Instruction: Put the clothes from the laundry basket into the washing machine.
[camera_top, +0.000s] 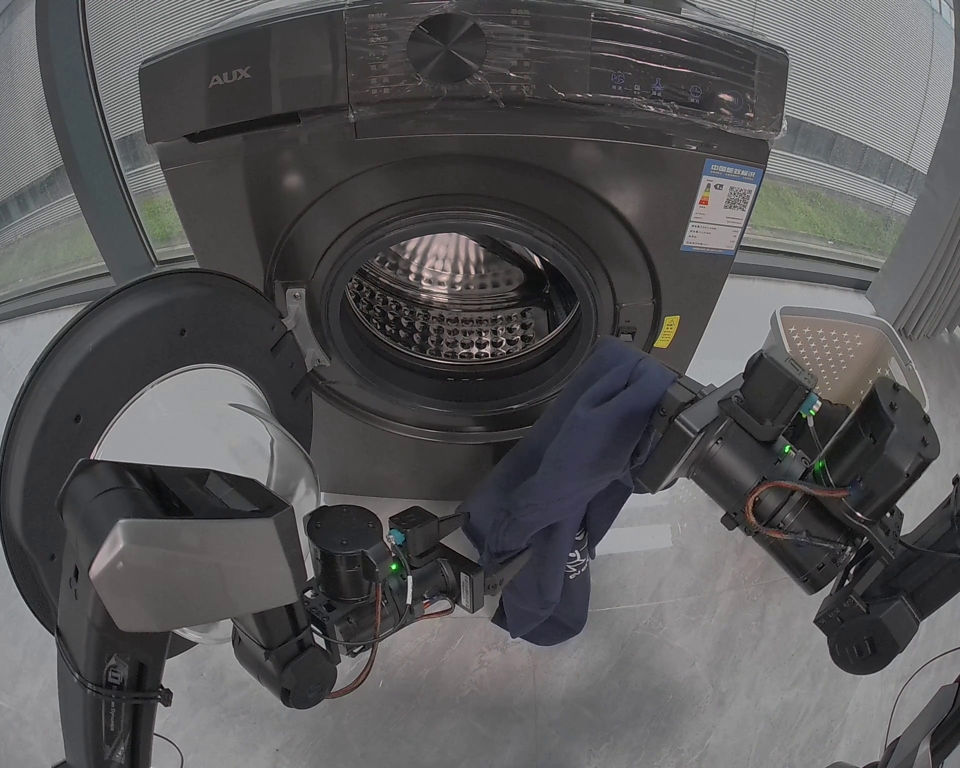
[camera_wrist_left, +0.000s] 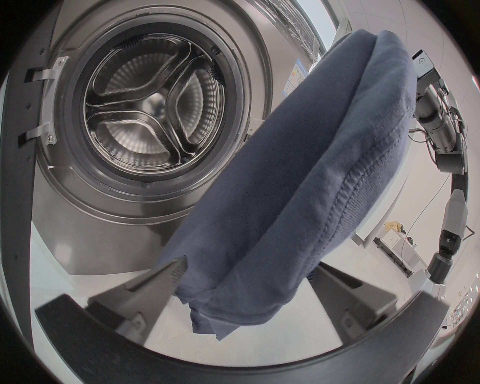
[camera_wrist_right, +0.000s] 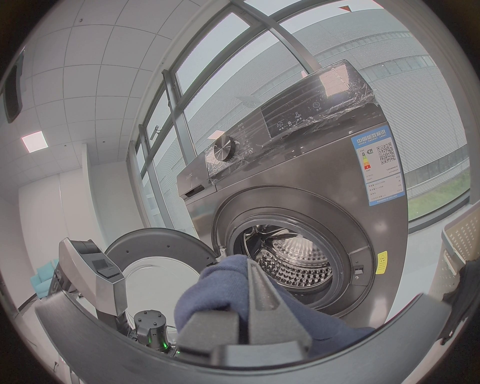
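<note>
A navy blue garment (camera_top: 570, 470) hangs in front of the washing machine (camera_top: 460, 160), just below and right of its open drum (camera_top: 460, 300). My right gripper (camera_top: 650, 405) is shut on the garment's top edge, level with the drum's lower rim; in the right wrist view its fingers (camera_wrist_right: 260, 305) pinch the cloth (camera_wrist_right: 220, 285). My left gripper (camera_top: 510, 580) sits low by the garment's bottom end. It is open, its fingers (camera_wrist_left: 150, 287) spread on either side of the hanging cloth (camera_wrist_left: 300, 190). The white laundry basket (camera_top: 845, 350) stands right of the machine, behind my right arm.
The round machine door (camera_top: 150, 400) is swung wide open to the left, next to my left arm. The drum (camera_wrist_left: 145, 105) holds no clothes that I can see. Grey floor (camera_top: 680, 640) lies open in front of the machine. Windows are behind it.
</note>
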